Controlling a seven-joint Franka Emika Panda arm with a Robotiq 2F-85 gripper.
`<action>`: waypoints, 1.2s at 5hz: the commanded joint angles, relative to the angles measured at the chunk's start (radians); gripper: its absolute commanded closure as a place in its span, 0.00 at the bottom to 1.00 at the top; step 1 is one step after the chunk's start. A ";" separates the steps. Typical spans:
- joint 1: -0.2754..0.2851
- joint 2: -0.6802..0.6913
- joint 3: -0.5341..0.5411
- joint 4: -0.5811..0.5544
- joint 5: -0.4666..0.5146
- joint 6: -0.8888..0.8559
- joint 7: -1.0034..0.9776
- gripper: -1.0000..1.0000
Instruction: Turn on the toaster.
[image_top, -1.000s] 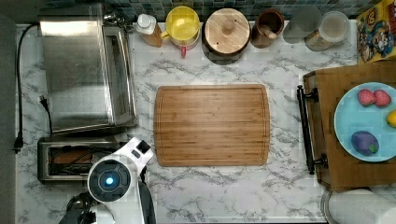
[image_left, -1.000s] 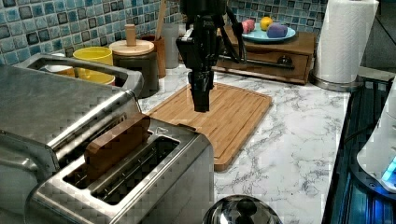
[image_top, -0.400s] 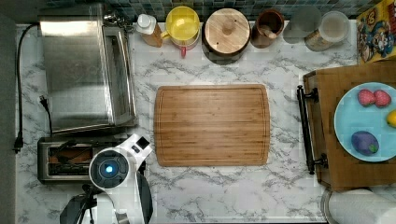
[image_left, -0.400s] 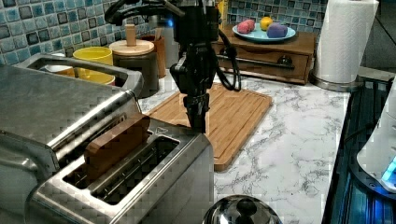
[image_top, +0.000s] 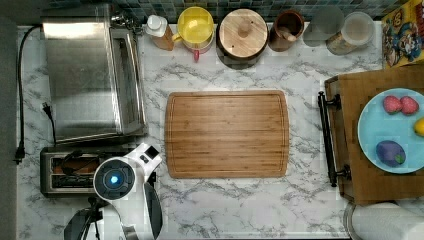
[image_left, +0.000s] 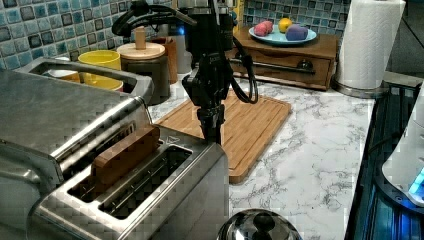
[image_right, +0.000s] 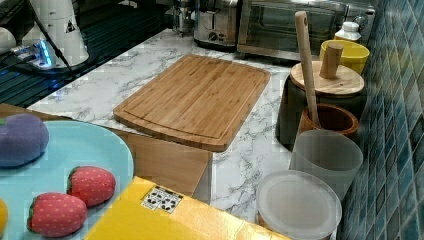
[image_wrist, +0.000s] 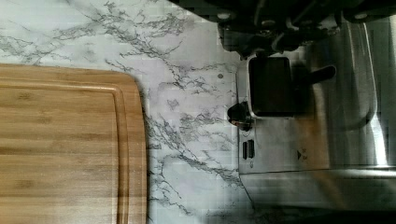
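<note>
Hanging straight down in the left view, the robot's black hand (image_left: 212, 131) sits at the far end of the small rectangular brushed-steel pop-up toaster (image_left: 150, 200), its tip at the toaster's top corner; whether its fingers (image_wrist: 271, 86) are apart or together cannot be told. From the wrist view, one dark finger lies over the toaster's steel top, right beside the black lever knob (image_wrist: 239, 113) on the end face. The toaster (image_top: 65, 170) stands on the white marble tabletop (image_top: 240, 205) at the top view's lower left, just in front of the large steel toaster oven (image_top: 90, 75), with the arm's white wrist (image_top: 122, 177) covering its right end. A brown slice of bread (image_left: 125, 155) sticks up from one of its two long slots. The rectangular bamboo cutting board (image_top: 227, 134) lies flat in the middle of the tabletop, near the toaster but not touching it. A round pale-blue plate of toy fruit (image_top: 387, 131) rests on a wooden box (image_top: 357, 145) at the top view's right.
</note>
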 joint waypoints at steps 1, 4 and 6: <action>-0.049 0.053 0.010 0.179 0.022 0.043 0.080 1.00; -0.011 0.215 -0.007 0.156 -0.133 0.000 0.147 1.00; -0.010 0.287 -0.035 0.113 -0.160 -0.034 0.141 1.00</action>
